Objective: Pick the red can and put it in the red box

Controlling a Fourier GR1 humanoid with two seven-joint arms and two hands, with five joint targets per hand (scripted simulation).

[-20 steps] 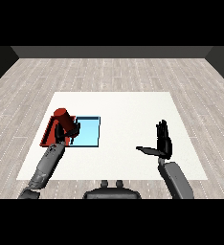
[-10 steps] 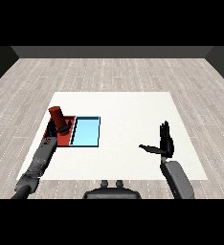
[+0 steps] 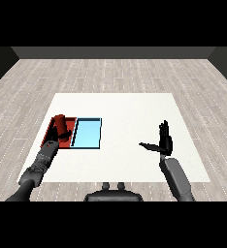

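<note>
The left hand (image 3: 60,136) is curled round the red can (image 3: 60,124), over the red tray (image 3: 53,129). Set it down flat inside, then let go slowly. The right hand (image 3: 164,142) is open and holds nothing

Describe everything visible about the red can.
The red can is a plain, dark red cylinder with no label that can be made out. It stands roughly upright over the red tray, at the table's left side, beside the blue tray. The left robot hand curls round its lower part, hiding its base, so whether it rests on the tray floor cannot be told. Only its top and upper side show.
</note>
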